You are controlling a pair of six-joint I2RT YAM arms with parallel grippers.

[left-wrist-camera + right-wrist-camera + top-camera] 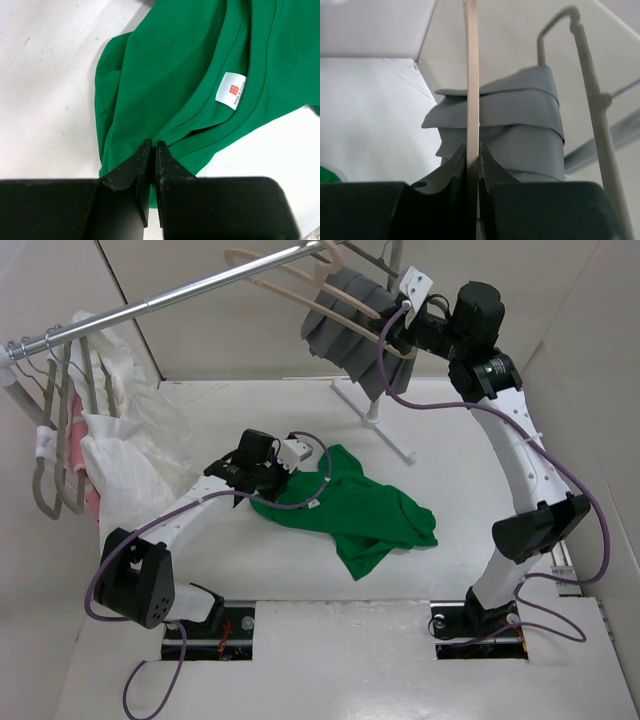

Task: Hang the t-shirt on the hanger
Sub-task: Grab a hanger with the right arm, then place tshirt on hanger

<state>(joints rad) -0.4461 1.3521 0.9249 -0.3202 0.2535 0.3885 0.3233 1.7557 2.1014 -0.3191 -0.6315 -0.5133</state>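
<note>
Low in its wrist view, the right tool (472,155) pinches the hanger (471,75), best unhooked straight upward, while the left tool (152,146) pinches the t-shirt (165,75) collar.

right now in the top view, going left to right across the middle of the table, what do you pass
white garments → left claw → t-shirt → right arm

Left gripper (153,146) low — jaws pinched, right gripper (472,152) raised, clamped.
</note>
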